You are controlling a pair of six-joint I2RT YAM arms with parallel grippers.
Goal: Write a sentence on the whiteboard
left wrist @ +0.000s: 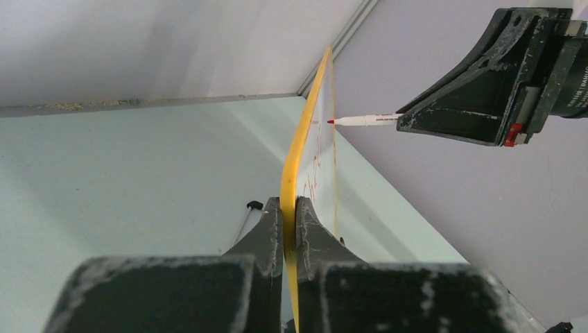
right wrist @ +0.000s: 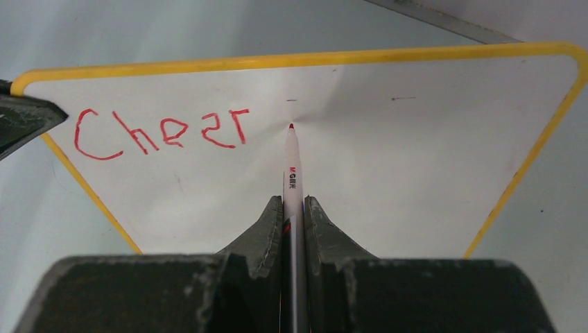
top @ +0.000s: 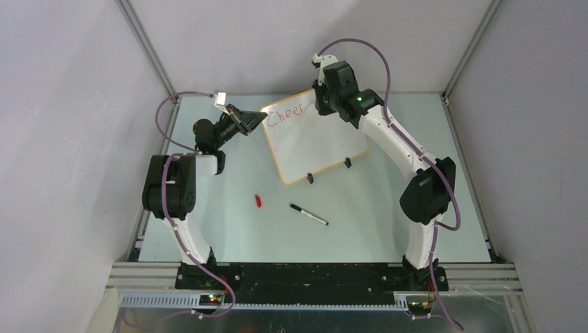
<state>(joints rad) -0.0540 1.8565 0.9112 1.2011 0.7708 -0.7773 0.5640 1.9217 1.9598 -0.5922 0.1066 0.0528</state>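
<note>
The whiteboard (top: pixel 319 142), standing far back on the table (top: pixel 388 208), looks light, stiff and slick, so the left gripper (left wrist: pixel 289 208) pinches its rim tight while the right gripper (right wrist: pixel 294 205) clamps a red pen (right wrist: pixel 292 163)

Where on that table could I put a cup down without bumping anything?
Bare table lies between the black pen and the right arm, also left of the red cap. Crowded: far middle, left gripper and right gripper at the whiteboard.

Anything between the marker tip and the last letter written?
No: in the right wrist view, only bare whiteboard separates the marker tip from the final r.
</note>
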